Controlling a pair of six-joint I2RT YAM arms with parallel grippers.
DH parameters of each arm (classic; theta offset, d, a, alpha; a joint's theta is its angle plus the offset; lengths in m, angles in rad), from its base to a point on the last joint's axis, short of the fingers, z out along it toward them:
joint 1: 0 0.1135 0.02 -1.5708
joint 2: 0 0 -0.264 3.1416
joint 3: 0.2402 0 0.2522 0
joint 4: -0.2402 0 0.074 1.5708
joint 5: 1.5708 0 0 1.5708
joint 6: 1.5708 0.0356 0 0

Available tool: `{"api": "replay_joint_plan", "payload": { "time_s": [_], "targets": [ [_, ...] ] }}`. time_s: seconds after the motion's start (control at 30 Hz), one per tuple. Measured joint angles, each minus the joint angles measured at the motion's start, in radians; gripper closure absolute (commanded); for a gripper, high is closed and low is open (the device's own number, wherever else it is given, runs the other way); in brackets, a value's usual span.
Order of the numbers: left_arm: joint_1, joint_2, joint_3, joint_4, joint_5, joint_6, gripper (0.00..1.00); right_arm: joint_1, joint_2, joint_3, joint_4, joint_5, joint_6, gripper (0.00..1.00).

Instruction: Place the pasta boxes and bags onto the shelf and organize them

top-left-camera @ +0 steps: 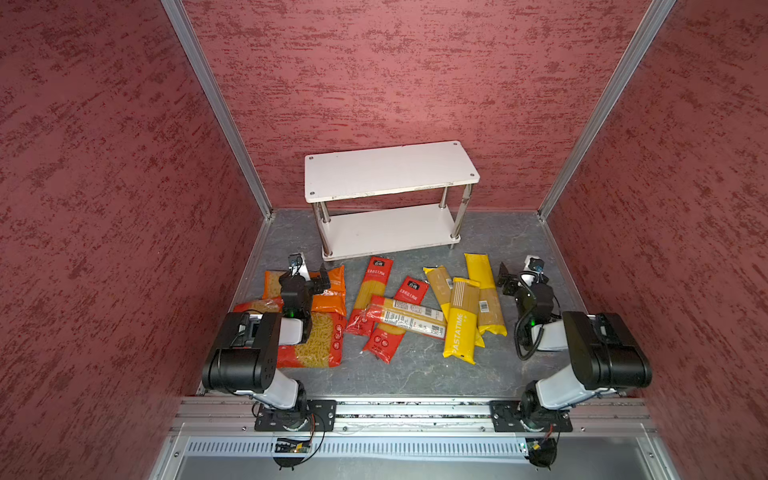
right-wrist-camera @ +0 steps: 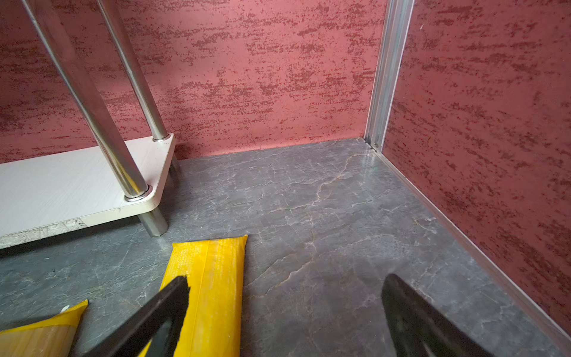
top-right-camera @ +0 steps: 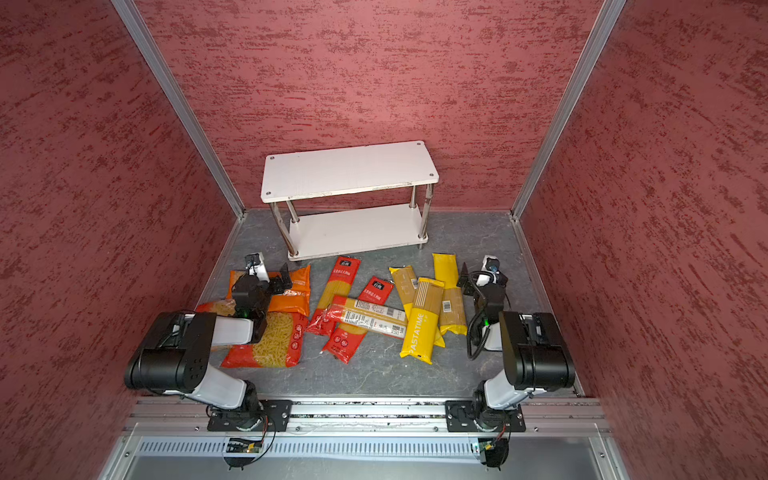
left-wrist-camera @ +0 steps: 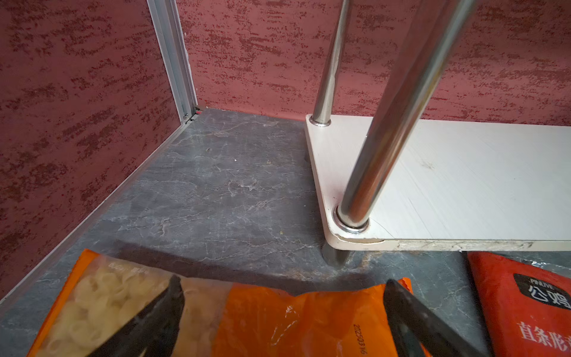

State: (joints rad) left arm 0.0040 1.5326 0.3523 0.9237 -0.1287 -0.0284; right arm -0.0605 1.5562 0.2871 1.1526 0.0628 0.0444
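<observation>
Left wrist view: left gripper [left-wrist-camera: 284,293] has jaws wide apart and empty, hovers over orange clear-window short-pasta bag [left-wrist-camera: 309,324], likely lined up for first pick. Right gripper [right-wrist-camera: 285,282] equally spread, empty, near end of long yellow plastic spaghetti pack [right-wrist-camera: 213,278]. White two-tier chrome-post shelf [top-left-camera: 390,170] stands at back wall, both boards bare. All nine packs lie on grey marbled floor [top-left-camera: 415,365] in front of shelf: wide bags left, red spaghetti bags [top-left-camera: 372,286] crossed at centre, yellow packs right.
</observation>
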Motion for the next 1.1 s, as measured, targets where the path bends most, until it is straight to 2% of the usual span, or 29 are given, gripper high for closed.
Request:
{"api": "replay_joint_plan", "payload": {
  "time_s": [1.1],
  "targets": [
    [0.002, 0.000, 0.000, -0.001, 0.017, 0.000, 0.00, 0.000, 0.000, 0.000, 0.000, 0.000, 0.000, 0.01]
  ]
}}
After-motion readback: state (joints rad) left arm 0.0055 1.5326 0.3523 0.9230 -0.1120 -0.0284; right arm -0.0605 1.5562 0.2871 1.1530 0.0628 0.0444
